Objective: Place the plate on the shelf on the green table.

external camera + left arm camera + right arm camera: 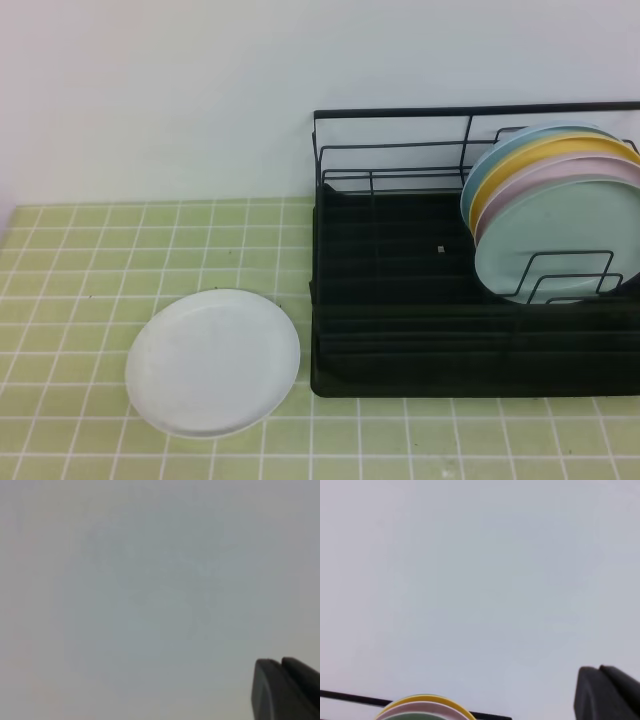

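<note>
Wrist views: both jaws closed, holding nothing.

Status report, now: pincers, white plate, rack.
Both pincers shut, empty, off the high view. White plate flat on green table, left of shelf. Four coloured plates racked right; left slots free.
</note>
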Action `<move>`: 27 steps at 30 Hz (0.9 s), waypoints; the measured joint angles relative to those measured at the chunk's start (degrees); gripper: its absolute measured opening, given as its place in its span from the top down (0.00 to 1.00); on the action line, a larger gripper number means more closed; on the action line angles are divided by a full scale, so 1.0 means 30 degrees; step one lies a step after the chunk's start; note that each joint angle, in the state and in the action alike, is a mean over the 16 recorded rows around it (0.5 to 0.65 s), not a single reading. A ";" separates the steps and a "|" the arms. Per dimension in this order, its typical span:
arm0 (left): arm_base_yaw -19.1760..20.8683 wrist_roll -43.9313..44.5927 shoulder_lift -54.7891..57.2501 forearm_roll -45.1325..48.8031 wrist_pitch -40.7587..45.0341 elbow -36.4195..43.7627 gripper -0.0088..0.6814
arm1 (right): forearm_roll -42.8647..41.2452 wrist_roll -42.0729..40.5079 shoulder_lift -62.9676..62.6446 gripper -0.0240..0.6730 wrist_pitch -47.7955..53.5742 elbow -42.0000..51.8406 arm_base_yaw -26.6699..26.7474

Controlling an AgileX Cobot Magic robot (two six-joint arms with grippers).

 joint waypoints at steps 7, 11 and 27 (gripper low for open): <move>0.0000 -0.0602 0.0000 0.0000 -0.0873 0.0002 0.99 | 0.0002 -0.0244 0.0000 0.97 -0.0603 0.0031 0.0000; 0.0000 -0.1125 0.0000 0.0000 -0.1208 -0.0073 0.99 | 0.0002 -0.0732 0.0000 0.97 -0.0657 0.0031 0.0000; 0.0000 -0.3907 -0.0005 -0.0013 0.2772 -0.3501 0.99 | 0.0319 -0.1671 0.0554 0.97 0.2834 -0.1139 0.0003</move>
